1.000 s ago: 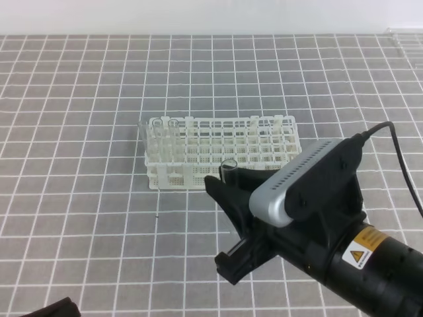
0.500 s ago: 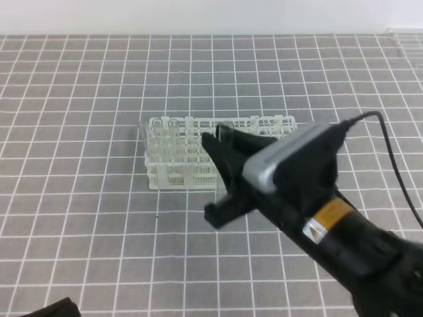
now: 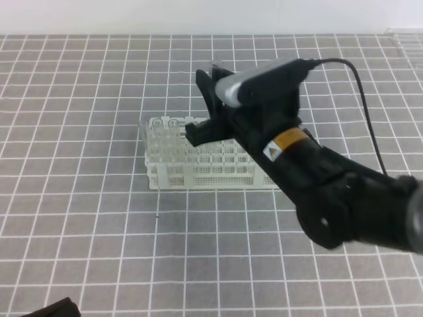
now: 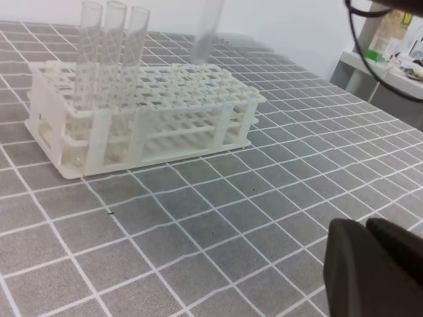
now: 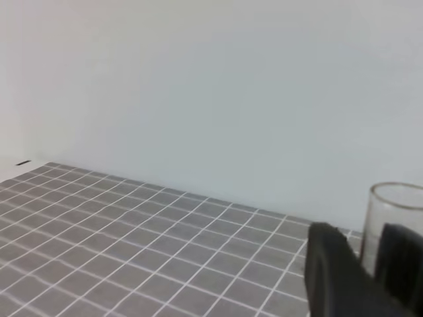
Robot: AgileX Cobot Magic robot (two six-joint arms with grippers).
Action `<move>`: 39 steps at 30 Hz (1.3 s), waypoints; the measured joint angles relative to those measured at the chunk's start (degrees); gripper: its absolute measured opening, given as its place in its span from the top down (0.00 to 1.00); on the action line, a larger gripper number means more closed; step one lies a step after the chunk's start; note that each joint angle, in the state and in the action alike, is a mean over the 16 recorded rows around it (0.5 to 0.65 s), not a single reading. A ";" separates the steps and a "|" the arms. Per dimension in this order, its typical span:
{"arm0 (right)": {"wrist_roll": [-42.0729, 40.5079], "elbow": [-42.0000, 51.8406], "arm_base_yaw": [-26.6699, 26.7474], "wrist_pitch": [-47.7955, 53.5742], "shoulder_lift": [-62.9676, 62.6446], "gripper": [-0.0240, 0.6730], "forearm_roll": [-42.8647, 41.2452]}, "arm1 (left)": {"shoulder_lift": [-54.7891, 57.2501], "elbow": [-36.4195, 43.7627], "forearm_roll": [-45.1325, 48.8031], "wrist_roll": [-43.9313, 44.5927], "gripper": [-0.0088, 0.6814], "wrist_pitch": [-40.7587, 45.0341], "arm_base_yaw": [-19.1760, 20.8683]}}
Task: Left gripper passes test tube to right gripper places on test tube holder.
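One clear, open-rimmed test tube (image 5: 395, 218)

Clear test tube (image 4: 206, 32) hung upright above white lattice test tube holder (image 4: 198, 109), at rack's 12 o'clock edge.

We count one white test tube holder (image 4: 145, 122). Three tubes (image 4: 112, 49) stand at its left end. A fourth, the test tube (image 4: 206, 30), hangs above it.

Test tube (image 5: 395, 228) cut by frame right edge, lower part hidden behind right tool (image 5: 360, 277); left tool (image 4: 377, 271) cropped.
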 joint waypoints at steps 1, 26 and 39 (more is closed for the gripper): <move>0.01 -1.04 -0.36 0.12 0.92 0.83 -0.15 | 0.03 0.04 0.01 -0.01 0.99 -0.05 0.00; 3.20 -9.02 -1.73 -0.64 11.16 0.83 -3.17 | -0.16 -0.17 -0.03 0.02 0.99 0.18 0.02; 5.01 -9.36 -1.97 -2.44 13.57 0.83 -3.18 | -0.09 -0.04 -0.01 0.01 0.99 0.08 0.01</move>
